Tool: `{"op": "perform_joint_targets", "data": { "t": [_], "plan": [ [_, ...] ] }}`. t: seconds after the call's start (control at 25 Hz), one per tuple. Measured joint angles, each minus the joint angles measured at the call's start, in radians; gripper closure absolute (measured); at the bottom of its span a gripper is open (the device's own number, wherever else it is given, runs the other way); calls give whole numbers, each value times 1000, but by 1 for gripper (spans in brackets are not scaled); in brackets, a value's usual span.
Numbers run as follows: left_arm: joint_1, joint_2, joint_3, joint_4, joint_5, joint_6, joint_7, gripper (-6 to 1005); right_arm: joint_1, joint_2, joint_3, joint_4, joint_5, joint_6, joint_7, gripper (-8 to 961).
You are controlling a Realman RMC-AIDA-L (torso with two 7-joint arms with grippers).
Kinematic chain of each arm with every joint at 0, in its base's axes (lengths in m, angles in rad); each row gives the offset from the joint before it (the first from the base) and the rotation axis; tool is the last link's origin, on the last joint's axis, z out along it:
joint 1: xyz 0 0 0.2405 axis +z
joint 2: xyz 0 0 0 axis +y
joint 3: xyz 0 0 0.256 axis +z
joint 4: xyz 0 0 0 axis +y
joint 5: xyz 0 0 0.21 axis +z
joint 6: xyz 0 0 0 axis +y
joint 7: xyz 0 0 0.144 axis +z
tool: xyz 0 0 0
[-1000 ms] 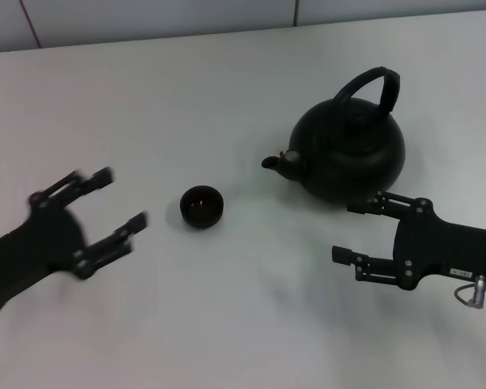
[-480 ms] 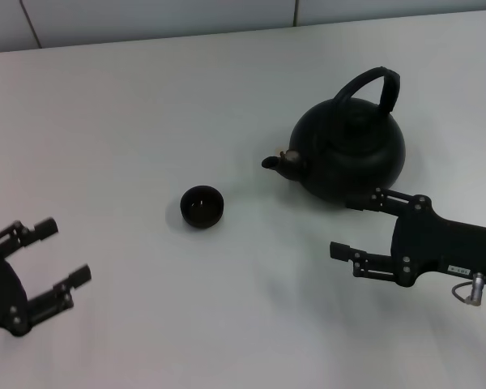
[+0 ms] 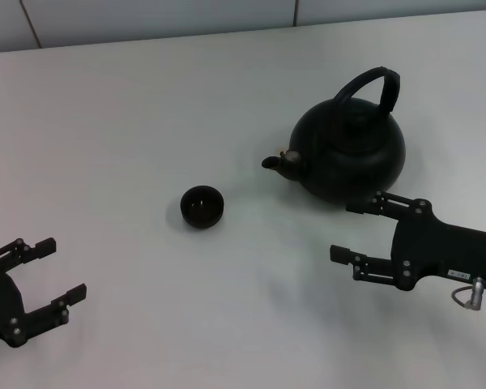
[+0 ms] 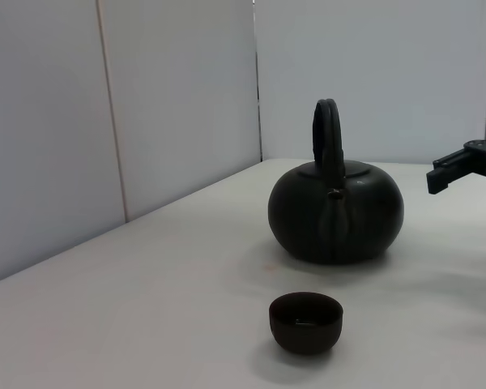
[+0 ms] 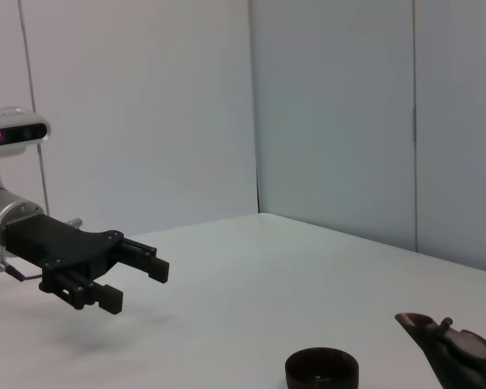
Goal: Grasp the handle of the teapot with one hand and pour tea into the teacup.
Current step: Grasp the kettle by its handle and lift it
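Observation:
The round black teapot (image 3: 352, 158) stands at the right of the white table, its stubby spout pointing left toward the teacup (image 3: 202, 207). Its arched handle (image 3: 374, 83) stands upright over the lid. My right gripper (image 3: 346, 230) is open, just in front of the teapot body and holding nothing. My left gripper (image 3: 63, 267) is open and empty at the near left, well away from the teacup. The left wrist view shows the teacup (image 4: 305, 322) in front of the teapot (image 4: 336, 211) and handle (image 4: 326, 130). The right wrist view shows the teacup (image 5: 321, 369) and the left gripper (image 5: 138, 279).
The white table (image 3: 146, 121) ends at a grey panelled wall (image 3: 146, 16) along the far edge. Nothing else stands on the table.
My left gripper has pulled back toward the near left corner, away from the teacup. The right gripper, teapot and teacup have stayed almost still.

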Motion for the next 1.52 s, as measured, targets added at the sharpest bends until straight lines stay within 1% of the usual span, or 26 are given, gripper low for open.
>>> {"op": "perform_joint_targets", "data": {
  "t": [0.12, 0.2, 0.36, 0.48, 0.6, 0.68, 0.84, 0.96, 1.04, 1.08, 1.12, 1.32, 1.48, 1.52],
  "plan": [
    [-2, -1, 2, 1, 1, 0, -10, 249, -13, 1, 16, 14, 27, -5, -1, 200],
    [-3, -2, 2, 2, 1, 0, -13, 249, -34, 2, 42, 44, 79, -21, -24, 200],
    [-3, -6, -4, 2, 1, 0, -14, 249, -95, 2, 126, 210, 276, -42, -205, 200],
    [-3, -8, -5, 2, 1, 0, -14, 249, -115, 4, 196, 359, 401, -22, -360, 200],
    [-3, -10, -5, 2, 1, 0, -14, 249, -115, 5, 258, 457, 464, 27, -455, 201],
    [-3, -11, -5, 2, 1, 0, -14, 249, -106, 5, 283, 484, 476, 68, -468, 201],
    [-5, -15, -5, 2, 0, 0, -14, 249, -99, 2, 283, 480, 476, 81, -465, 201],
    [-5, -20, -5, 2, -2, 0, -14, 249, -85, -2, 277, 445, 471, 92, -428, 201],
    [-5, -23, -6, 2, -2, -1, -14, 249, -72, -3, 270, 385, 451, 110, -363, 201],
    [-5, -23, -6, 2, -2, -1, -14, 249, -56, -3, 269, 301, 411, 135, -264, 201],
    [-5, -24, -6, 2, -3, -1, -14, 249, -56, -3, 269, 301, 411, 135, -264, 201],
    [-6, -32, -9, 3, -6, -1, -14, 249, 4, -6, 269, 112, 262, 180, -47, 201],
    [-7, -39, -10, 4, -7, -1, -14, 249, 61, -10, 269, 24, 188, 237, 48, 201],
    [-7, -39, -10, 4, -7, -1, -14, 249, 61, -10, 269, 24, 188, 237, 48, 201]
  ]
}}
